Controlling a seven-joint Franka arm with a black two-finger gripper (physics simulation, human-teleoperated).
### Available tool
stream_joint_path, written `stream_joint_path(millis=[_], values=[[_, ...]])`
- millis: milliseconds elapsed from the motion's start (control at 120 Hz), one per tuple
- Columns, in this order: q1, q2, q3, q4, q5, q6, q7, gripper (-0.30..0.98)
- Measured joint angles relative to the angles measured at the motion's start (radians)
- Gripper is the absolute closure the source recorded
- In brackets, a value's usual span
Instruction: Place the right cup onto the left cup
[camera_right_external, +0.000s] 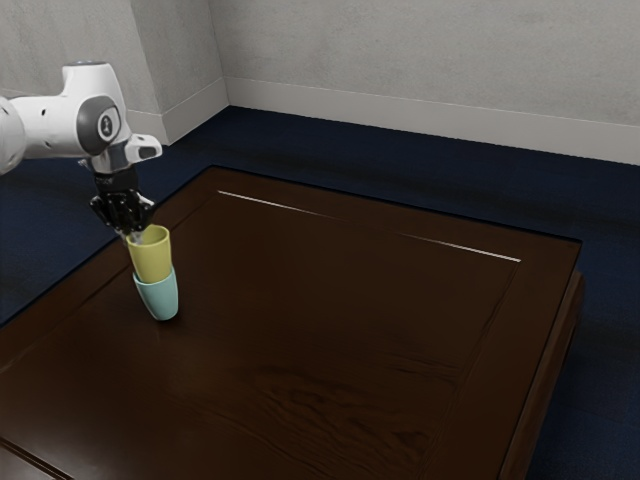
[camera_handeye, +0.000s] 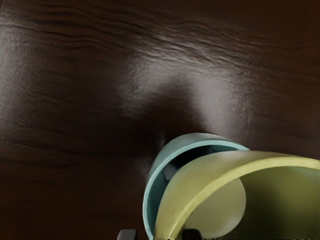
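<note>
Yellow cup (camera_right_external: 152, 256) sits partly inside the teal cup (camera_right_external: 159, 297) on the surface (camera_right_external: 330, 320), end effector (camera_right_external: 134, 237) at its rim, can't tell if clamped; probably light, stiff, a bit slippery, so pinch the rim wall and release straight up.

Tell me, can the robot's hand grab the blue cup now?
Probably not from above: the yellow cup sits partly inside the blue cup, and the hand is right at the yellow cup's rim. The blue cup's outside looks uncovered, though.
</note>
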Motion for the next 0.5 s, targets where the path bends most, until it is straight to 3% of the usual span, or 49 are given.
stream_joint_path(millis=[208,358,500], values=[[0.006,-0.039,-0.002,-0.001,-0.019,-0.001,0.009,0.25],[0.004,-0.140,-0.025,0.014,-0.022,-0.078,0.017,0.12],[0.010,-0.216,-0.135,0.116,-0.021,-0.202,0.017,0.06]])
